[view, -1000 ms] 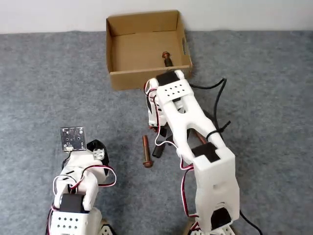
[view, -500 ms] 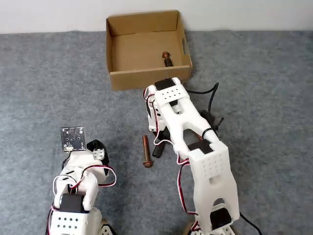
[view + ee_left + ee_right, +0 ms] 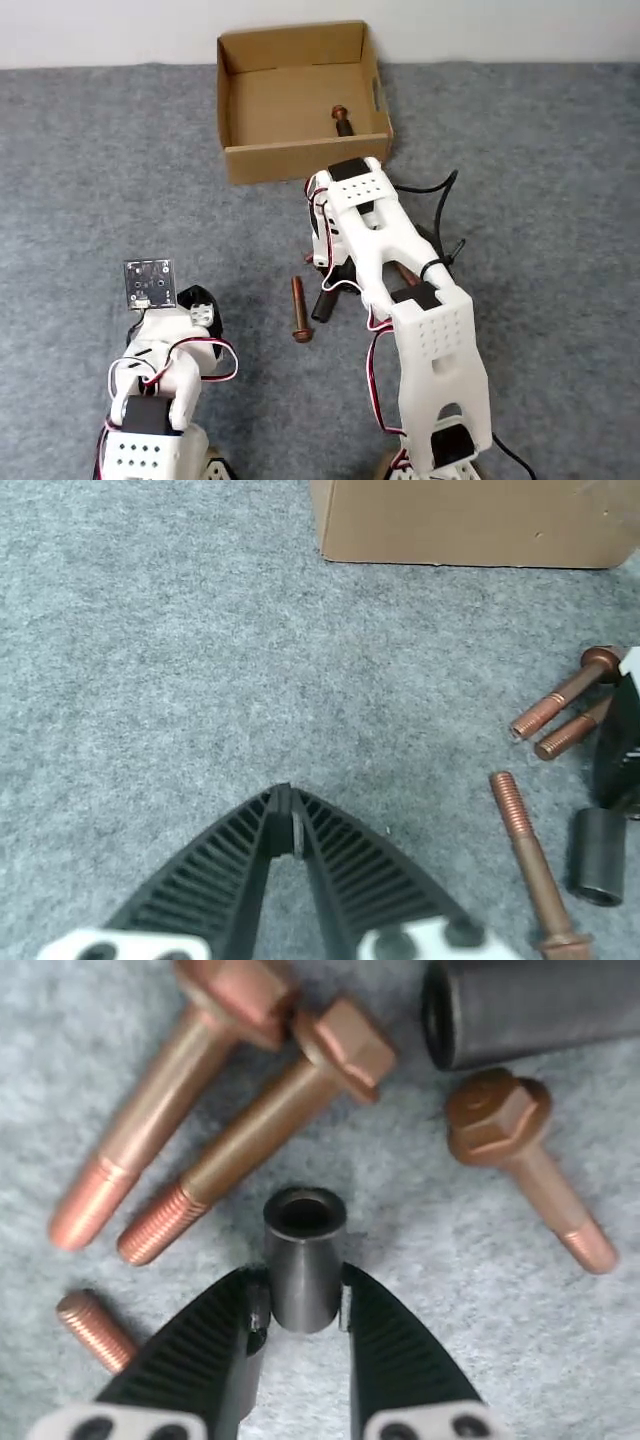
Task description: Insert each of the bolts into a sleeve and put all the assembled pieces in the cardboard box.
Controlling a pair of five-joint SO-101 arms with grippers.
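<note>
Beneath right arm (image 3: pixel 380 240), bolts (image 3: pixel 248 1132) mostly hidden, right hand (image 3: pixel 302 1290) gripping sleeve (image 3: pixel 303 1245)

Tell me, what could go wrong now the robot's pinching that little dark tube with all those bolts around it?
1. The right arm's jaws hold the sleeve near one end only, so it might tilt or slip out when lifted.
2. The bolts lie close around it, and one threaded tip sits right beside a jaw. Moving might knock them and send them rolling.
</note>
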